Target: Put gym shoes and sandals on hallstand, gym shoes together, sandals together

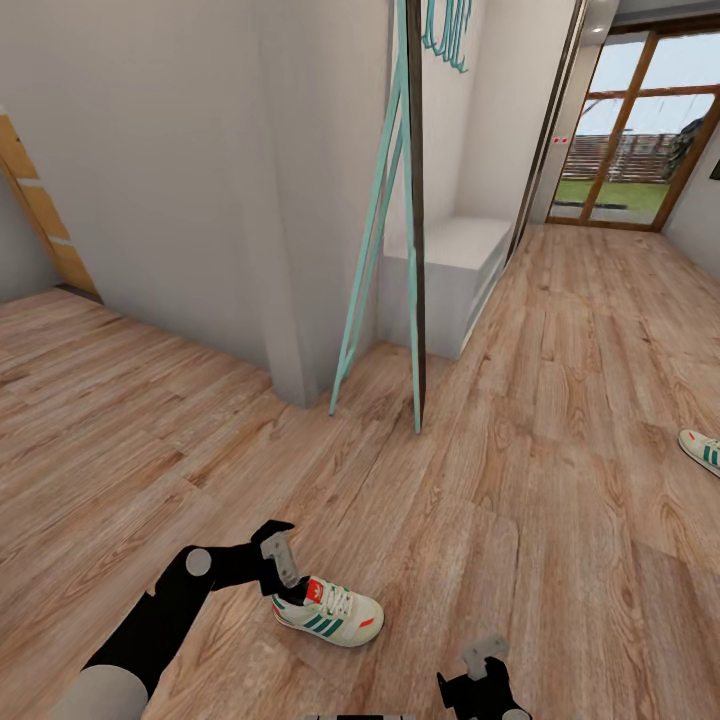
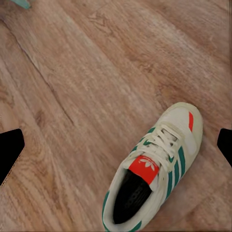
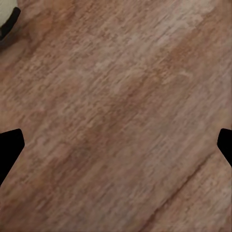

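Status: 1 gym shoe (image 1: pixel 328 610) sits upright on the corridor floor (image 1: pixel 560 420), right at my base, toe pointing toward my right side. Left gripper (image 1: pixel 277 560) hovers just above and behind its heel, not touching as far as I can tell. In the left wrist view the same shoe (image 2: pixel 154 169) lies off-centre between the fingers (image 2: pixel 9 150), which stand wide apart with nothing held. Right gripper (image 1: pixel 484 655) hangs low over bare planks; its wrist view shows both finger tips (image 3: pixel 9 145) spread wide, nothing between them.

Second gym shoe (image 1: pixel 702 448) is cut by the frame's right edge, well apart from the first. White unit (image 1: pixel 455 265) stands against the wall farther down the corridor, behind a leaning teal-framed stand (image 1: pixel 385 200); I can't confirm from here that it's the shoe rack.

Handling, my read: sneaker should be light, soft upper, stiffer sole and heel counter. Toe box would likely squash and slip under a pinch. Best hold is probably across the heel collar, 1 finger inside the opening (image 2: pixel 128 195) and 1 on the outer heel, or across the midfoot over the laces. Gripper needs to shift over the collar before dropping.
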`<state>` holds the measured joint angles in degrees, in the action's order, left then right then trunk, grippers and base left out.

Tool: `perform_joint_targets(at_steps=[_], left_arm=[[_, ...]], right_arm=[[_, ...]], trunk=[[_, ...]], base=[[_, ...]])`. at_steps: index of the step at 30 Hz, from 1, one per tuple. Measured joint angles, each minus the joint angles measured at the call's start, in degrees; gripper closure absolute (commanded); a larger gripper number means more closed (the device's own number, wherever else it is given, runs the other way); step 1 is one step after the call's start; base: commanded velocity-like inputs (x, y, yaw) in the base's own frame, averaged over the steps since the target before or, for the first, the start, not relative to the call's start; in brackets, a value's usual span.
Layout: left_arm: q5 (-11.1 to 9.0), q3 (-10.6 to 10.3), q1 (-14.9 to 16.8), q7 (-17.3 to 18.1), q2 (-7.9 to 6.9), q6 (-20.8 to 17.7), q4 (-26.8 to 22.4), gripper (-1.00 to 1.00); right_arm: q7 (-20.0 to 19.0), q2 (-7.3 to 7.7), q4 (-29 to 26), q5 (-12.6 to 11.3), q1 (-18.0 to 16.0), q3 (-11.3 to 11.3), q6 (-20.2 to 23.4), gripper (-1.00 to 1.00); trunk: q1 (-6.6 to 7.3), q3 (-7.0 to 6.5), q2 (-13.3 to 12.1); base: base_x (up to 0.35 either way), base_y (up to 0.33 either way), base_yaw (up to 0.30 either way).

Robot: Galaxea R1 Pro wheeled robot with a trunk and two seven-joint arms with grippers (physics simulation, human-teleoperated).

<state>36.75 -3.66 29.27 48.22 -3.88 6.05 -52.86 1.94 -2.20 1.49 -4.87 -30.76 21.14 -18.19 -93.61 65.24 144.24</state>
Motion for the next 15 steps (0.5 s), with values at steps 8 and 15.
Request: perform_joint_targets(at_steps=[8,15], left_arm=[[1.04,-0.01,0.0,1.04,-0.31,1.52,-0.7,-1.0],[1.53,-1.03,0.0,8.04,-0.37,2.77,-1.11,-1.0]], right_arm=[[0.0,-0.21,-0.05,0.83,0.0,0.09,0.0,-1.0],[0.0,-0.25,-0.27,0.97,0.0,0.12,0.0,-1.0]], trunk=[[0.0,0.0,0.0],[0.0,0.0,0.0]], base=[[0.0,0.0,0.0],[0.0,0.0,0.0]])
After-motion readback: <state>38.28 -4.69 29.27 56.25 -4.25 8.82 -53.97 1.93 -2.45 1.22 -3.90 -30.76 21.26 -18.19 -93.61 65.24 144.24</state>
